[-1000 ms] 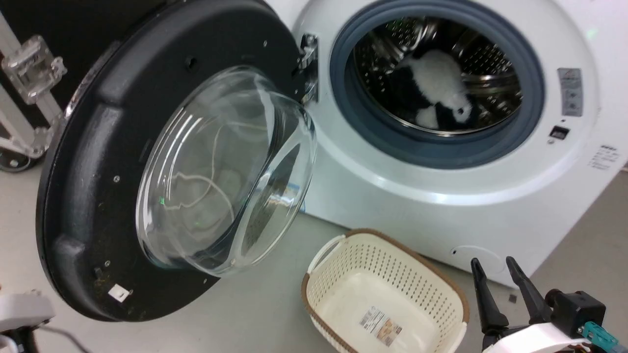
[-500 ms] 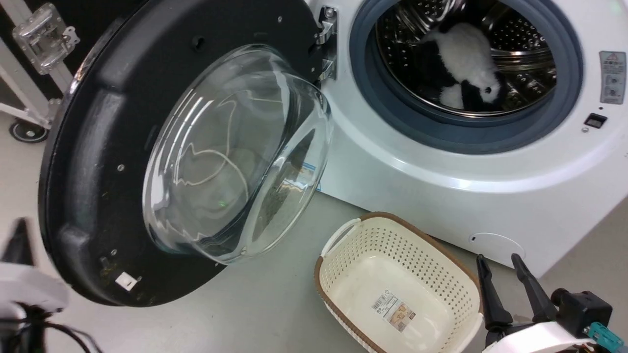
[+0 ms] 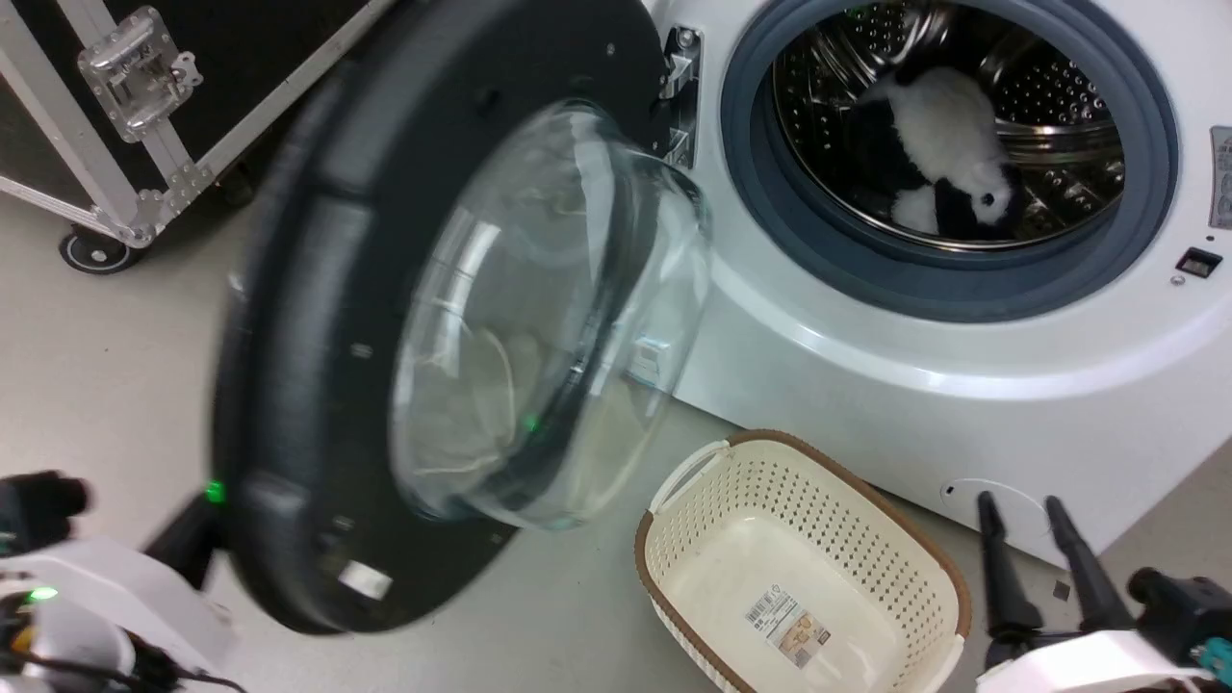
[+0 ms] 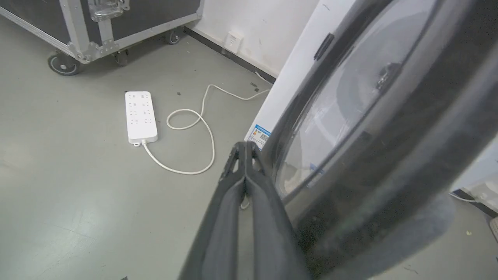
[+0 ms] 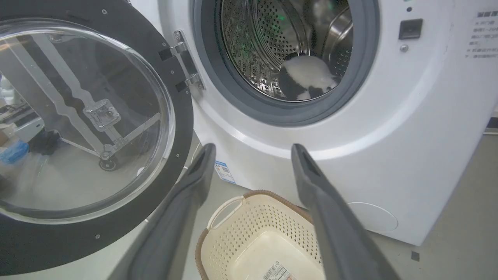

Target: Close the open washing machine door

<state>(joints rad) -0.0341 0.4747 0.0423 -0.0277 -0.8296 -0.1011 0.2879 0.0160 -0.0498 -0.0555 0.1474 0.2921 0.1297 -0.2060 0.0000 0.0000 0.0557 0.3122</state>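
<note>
While the door (image 3: pixel 289 337) stands half-open, your left claw (image 4: pixel 245 147) — fingers pressed together — sits just beside its outer face (right claw (image 5: pixel 253 151) spread wide).

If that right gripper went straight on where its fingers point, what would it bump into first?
Probably the washing machine, on its white front just below the drum opening. The right gripper points above the cream basket. Depth is hard to judge.
</note>
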